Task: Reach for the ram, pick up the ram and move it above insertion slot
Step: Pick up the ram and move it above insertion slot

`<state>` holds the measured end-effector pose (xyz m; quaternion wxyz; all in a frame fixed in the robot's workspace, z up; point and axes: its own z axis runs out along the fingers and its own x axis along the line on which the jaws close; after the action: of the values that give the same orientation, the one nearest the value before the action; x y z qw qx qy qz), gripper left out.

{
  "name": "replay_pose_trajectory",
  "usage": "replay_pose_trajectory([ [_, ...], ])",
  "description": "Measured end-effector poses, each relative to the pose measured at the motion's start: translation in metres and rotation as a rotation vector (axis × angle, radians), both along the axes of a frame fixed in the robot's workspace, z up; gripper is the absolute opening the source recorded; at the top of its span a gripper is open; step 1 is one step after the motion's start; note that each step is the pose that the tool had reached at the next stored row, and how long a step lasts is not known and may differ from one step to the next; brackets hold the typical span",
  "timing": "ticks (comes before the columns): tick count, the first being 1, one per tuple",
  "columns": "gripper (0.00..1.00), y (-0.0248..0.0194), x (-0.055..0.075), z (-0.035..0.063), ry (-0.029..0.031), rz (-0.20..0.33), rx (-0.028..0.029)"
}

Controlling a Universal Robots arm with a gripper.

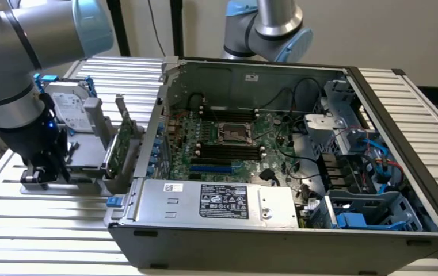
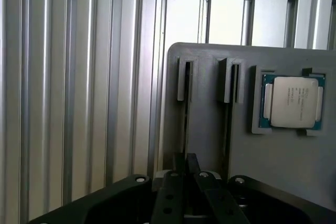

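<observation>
A: Where's the ram (image 2: 186, 114)?
B: I see it as a thin dark strip, edge-on, in the flat grey plastic holder (image 2: 207, 121), directly under my black gripper (image 2: 185, 165). The gripper is shut and empty.

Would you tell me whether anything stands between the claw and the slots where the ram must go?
The upright green card and the case's side wall stand between the claw at the grey holder and the motherboard's black slots.
</observation>
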<state>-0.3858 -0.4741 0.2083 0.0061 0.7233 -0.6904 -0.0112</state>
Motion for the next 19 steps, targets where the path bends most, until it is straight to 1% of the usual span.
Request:
replay_pose_trajectory([
  [3, 0.13, 0.0, 0.001, 0.0097, 0.0002, 0.0, -0.0001],
  [14, 0.13, -0.0001, 0.004, 0.0597, 0.0001, 0.0, 0.0],
  [17, 0.13, 0.0, 0.008, 0.0734, 0.0001, 0.0, 0.0],
  [19, 0.13, 0.0, 0.014, 0.0826, 0.0002, 0.0, 0.0],
])
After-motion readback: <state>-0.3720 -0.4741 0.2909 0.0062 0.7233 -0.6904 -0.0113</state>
